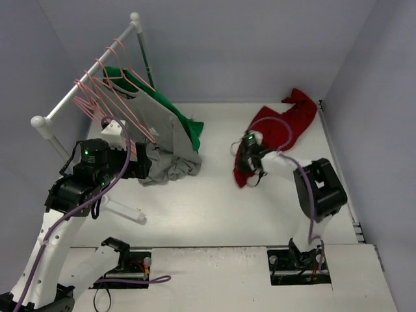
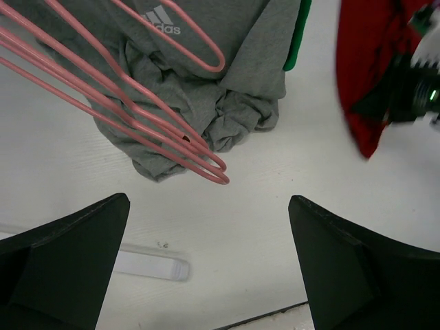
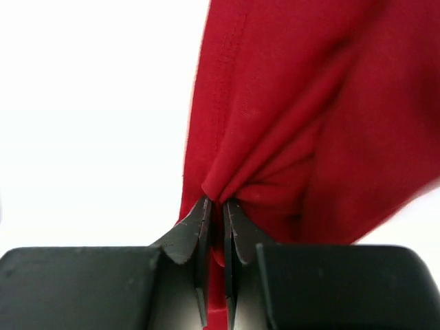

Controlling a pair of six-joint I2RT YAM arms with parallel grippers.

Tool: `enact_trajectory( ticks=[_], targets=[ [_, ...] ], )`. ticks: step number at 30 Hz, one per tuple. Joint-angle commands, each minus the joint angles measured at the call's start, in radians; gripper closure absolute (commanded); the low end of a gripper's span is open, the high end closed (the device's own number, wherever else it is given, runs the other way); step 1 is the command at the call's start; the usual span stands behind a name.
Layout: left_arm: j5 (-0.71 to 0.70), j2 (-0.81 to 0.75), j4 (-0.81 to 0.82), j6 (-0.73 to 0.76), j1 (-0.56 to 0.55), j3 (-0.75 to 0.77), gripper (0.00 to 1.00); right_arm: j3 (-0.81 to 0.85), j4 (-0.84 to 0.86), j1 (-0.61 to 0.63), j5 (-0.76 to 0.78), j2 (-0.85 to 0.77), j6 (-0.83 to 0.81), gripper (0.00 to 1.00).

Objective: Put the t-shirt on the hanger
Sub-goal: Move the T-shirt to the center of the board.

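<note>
1. Several pink hangers (image 1: 107,97) hang bunched on the white clothes rail (image 1: 55,103), hooks over the bar so that any 1 can be lifted off. Which of them is meant for the task I cannot tell.
2. Left pincer (image 2: 210,206) hovers just below the rail's hangers, its jaws spread wide with nothing between them. It looks poised to take a hanger once the shirt is brought over.
3. Grey t-shirt (image 1: 166,140) droops from the rail with its hem bunched on the counter (image 1: 208,208). A green garment (image 1: 190,127) hangs just behind it.
4. Right pincer (image 3: 214,210), well to the right of the rail, is clamped tight on a pinched fold of the dark red t-shirt (image 3: 275,110) beside its stitched edge. That grip should let the cloth be lifted and drawn along.
5. Most of the dark red t-shirt lies crumpled on the counter far right of the rail, running up toward the back corner. It is on no hanger yet, so the task seems near its start.
</note>
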Motion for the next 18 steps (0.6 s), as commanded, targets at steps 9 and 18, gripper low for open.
enact_trajectory(
  ticks=[9,18],
  targets=[
    [0.150,0.026,0.056,-0.034,-0.018,0.043,0.03,-0.209,-0.261,0.656,0.231,-0.536,0.288,0.42],
    [0.183,0.071,0.063,-0.066,-0.043,0.056,0.03,-0.051,-0.271,0.356,0.294,-0.493,0.050,0.38]
  ],
)
